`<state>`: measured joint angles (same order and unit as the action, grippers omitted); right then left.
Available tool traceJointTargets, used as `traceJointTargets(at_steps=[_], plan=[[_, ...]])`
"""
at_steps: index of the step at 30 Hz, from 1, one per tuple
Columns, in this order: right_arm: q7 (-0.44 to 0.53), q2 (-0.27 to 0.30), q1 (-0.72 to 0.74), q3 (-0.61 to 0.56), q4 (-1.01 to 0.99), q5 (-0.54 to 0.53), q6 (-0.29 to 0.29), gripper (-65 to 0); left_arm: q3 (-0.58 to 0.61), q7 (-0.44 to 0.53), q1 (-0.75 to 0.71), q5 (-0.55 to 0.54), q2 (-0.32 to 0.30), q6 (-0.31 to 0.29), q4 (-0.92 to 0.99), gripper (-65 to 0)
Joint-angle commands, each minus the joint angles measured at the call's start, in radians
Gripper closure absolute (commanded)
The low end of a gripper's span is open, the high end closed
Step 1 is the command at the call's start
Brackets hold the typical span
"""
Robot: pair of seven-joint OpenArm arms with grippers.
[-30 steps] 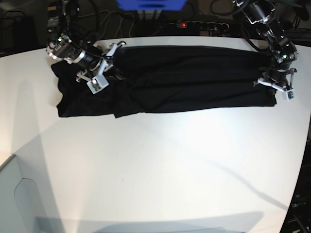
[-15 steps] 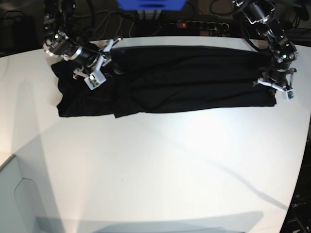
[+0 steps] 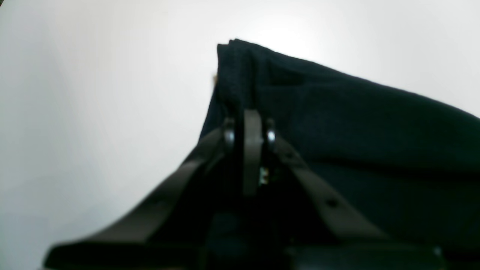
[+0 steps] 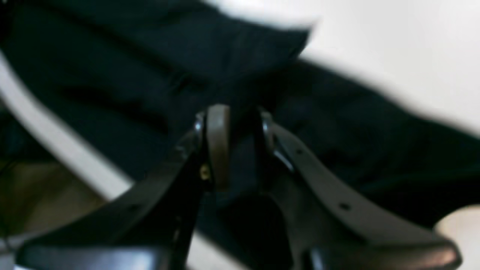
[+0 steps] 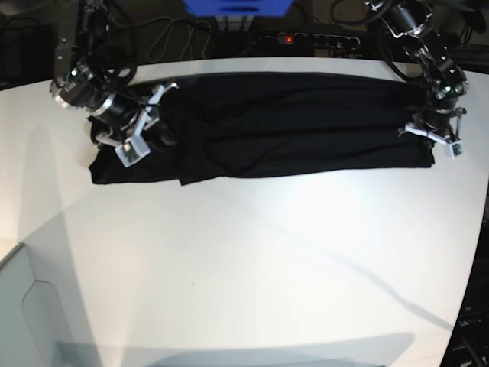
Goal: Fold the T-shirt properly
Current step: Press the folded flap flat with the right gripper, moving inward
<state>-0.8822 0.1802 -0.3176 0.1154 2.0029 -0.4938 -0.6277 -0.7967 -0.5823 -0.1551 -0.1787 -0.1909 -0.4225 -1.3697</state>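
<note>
The black T-shirt (image 5: 298,122) lies in a long folded band across the far part of the white table (image 5: 252,260), plain face up. My left gripper (image 5: 424,126) is at the band's right end. In the left wrist view the left gripper (image 3: 249,131) is shut on a folded corner of the T-shirt (image 3: 337,120). My right gripper (image 5: 157,115) is at the band's left part. In the blurred right wrist view the right gripper (image 4: 240,123) is part open over the T-shirt (image 4: 150,75). No print shows.
A power strip (image 5: 317,38) with a red light and a blue object (image 5: 237,6) sit behind the table's far edge. A grey bin (image 5: 30,306) stands at the near left. Cables hang behind both arms.
My right gripper has moved left and a little toward the front. The left gripper and the right end have not moved.
</note>
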Motion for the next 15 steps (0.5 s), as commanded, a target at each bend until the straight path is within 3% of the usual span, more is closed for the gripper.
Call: traceJointTargets(at_steps=[1,4,9,15], plan=[[0.019,0.005,0.022,0.010,0.016,-0.018,0.001,-12.4,-0.002,-0.012,-0.002,0.005,-0.009,-0.003,-0.012,0.0],[0.019,0.005,0.081,0.013,0.006,-0.012,0.004,-11.5,-0.002,-0.014,-0.002,0.005,-0.009,-0.003,-0.012,0.0],[-0.044,0.005,0.170,0.007,-0.100,-0.012,0.006,0.0,-0.002,-0.015,-0.004,0.003,-0.009,-0.003,-0.012,0.0],[-0.059,-0.021,0.240,0.007,-0.291,-0.012,0.006,0.0,-0.002,-0.015,-0.004,0.002,-0.009,-0.005,-0.012,0.0]])
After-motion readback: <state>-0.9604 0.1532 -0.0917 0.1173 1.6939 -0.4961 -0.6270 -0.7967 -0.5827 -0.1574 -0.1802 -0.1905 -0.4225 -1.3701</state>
